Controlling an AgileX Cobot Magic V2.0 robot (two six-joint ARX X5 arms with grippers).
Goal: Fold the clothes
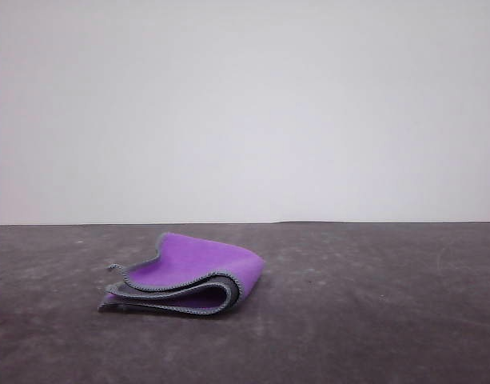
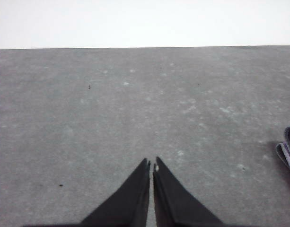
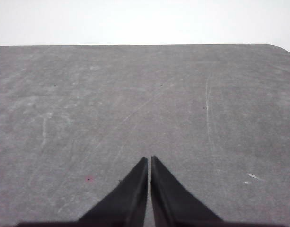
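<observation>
Look at the cloth (image 1: 185,276) on the dark table (image 1: 372,304). It lies folded over in soft layers, purple side on top and grey stitched edges along the open side. It looks like the folding is not neat yet (the layers puff up a bit, so they may want a press flat).

Your left gripper (image 2: 151,165) has its two black fingers pushed together, with just a thin crack between them. It holds nothing. The cloth's striped edge (image 2: 289,151) sits off to one side of this gripper, apart from the fingertips, most likely because the arm is parked clear of it.

Your right gripper (image 3: 149,161) is pinched closed too, and it grips nothing. Bare scratched table lies ahead of its fingers.

The front camera gives you the whole folded shape. The left wrist camera catches just a corner of it.
</observation>
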